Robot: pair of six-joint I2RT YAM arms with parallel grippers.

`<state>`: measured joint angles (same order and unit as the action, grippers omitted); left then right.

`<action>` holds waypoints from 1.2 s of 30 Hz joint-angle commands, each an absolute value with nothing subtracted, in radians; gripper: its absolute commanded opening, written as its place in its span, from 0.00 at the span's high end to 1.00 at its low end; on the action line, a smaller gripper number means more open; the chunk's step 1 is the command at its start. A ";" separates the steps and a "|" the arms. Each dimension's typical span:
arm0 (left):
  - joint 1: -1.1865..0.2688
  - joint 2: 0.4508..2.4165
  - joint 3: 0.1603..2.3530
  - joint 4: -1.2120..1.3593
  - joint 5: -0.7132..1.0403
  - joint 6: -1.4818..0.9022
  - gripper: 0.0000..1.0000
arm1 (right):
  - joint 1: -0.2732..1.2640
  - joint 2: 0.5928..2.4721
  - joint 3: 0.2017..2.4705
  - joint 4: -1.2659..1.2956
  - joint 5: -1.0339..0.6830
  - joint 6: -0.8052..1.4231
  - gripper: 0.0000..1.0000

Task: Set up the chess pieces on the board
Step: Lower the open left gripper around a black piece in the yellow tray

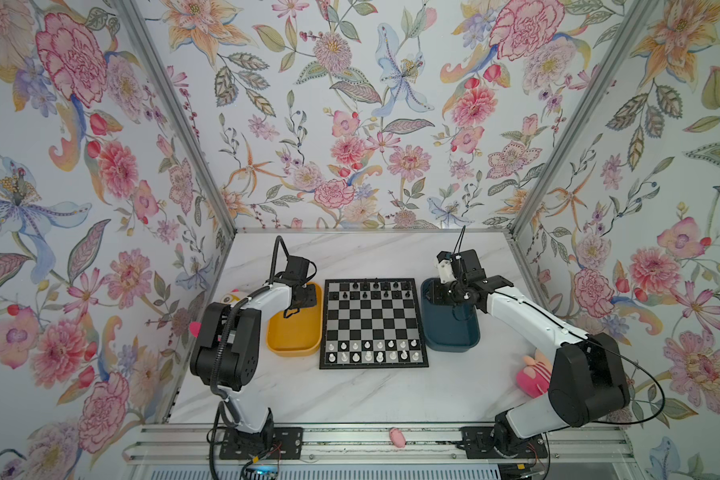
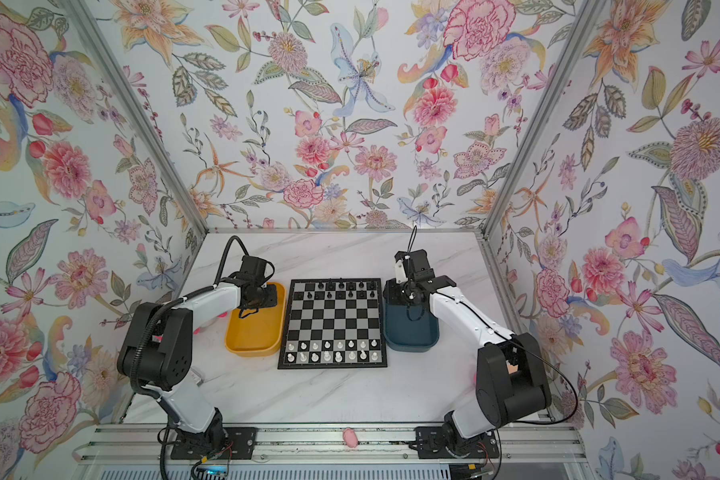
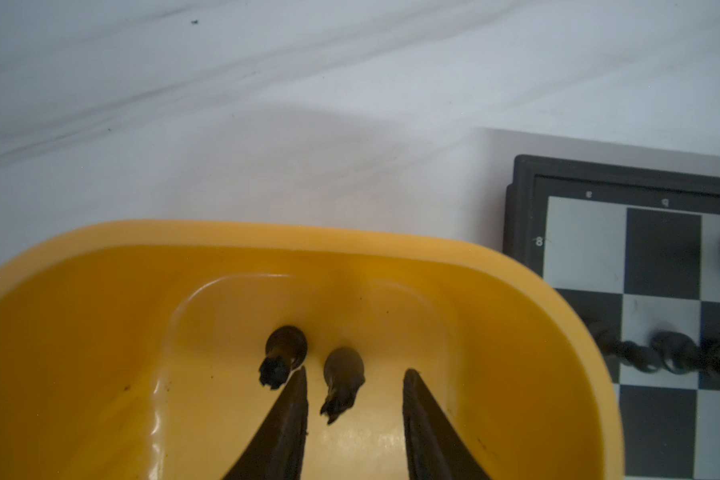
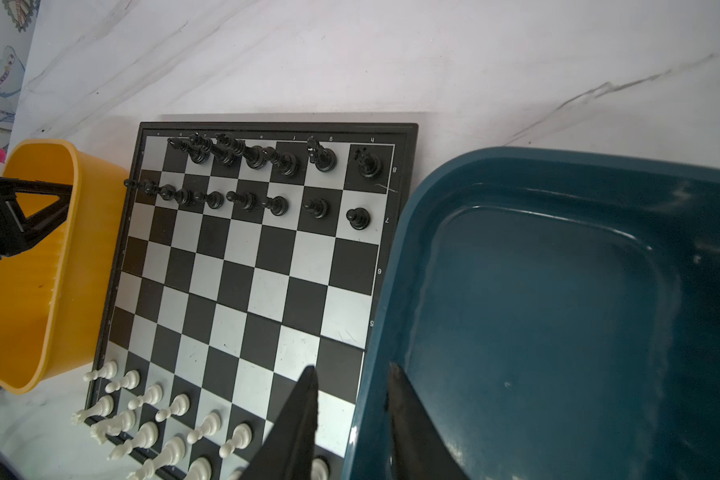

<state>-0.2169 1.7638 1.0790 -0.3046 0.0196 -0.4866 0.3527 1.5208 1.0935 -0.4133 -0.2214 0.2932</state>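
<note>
Where the chess pieces already stand, we count four rows on the board (image 1: 373, 320). White pieces (image 1: 368, 356) fill the two near rows and black pieces (image 1: 376, 286) stand in the two far rows. The farthest black row begins at the third square in from the corner beside the yellow tray (image 1: 294, 336).

The board lies flat mid-table (image 1: 350, 395). The yellow tray sits just beside its left edge and the dark blue tray (image 1: 449, 336) just beside its right edge.

Two more black pieces stand upright on the yellow tray's floor, close together at its far end. One is a notched-top piece (image 3: 281, 359) and the other a tapered piece (image 3: 341, 380).

The left jaws are down inside the yellow tray and open, with one tip on each side of the tapered piece and a gap showing on both sides. The notched-top piece stands just outside one tip; we cannot tell whether they touch.

The right jaws are open with nothing between the tips. They hang above the dark blue tray's board-side rim, one tip over the board's edge and the other over the tray.

A pink plush toy (image 1: 533, 374) lies on the table near the right arm. A second toy (image 1: 230, 296) is half hidden behind the left arm. A small pink object (image 1: 397, 437) lies on the front rail.
</note>
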 commanded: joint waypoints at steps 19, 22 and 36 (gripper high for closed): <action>-0.228 1.806 1.114 -0.311 0.012 -0.469 0.72 | 0.351 1.532 1.071 -0.397 -0.227 0.309 0.70; -0.228 1.804 1.112 -0.316 0.006 -0.470 0.72 | 0.351 1.532 1.071 -0.397 -0.227 0.309 0.70; -0.228 1.790 1.093 -0.339 -0.004 -0.472 0.71 | 0.352 1.535 1.067 -0.395 -0.232 0.311 0.70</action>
<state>-0.2211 1.7939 1.0920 -0.3096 0.0189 -0.4793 0.3527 1.5208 1.0821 -0.4126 -0.2214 0.2962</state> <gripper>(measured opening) 0.290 0.298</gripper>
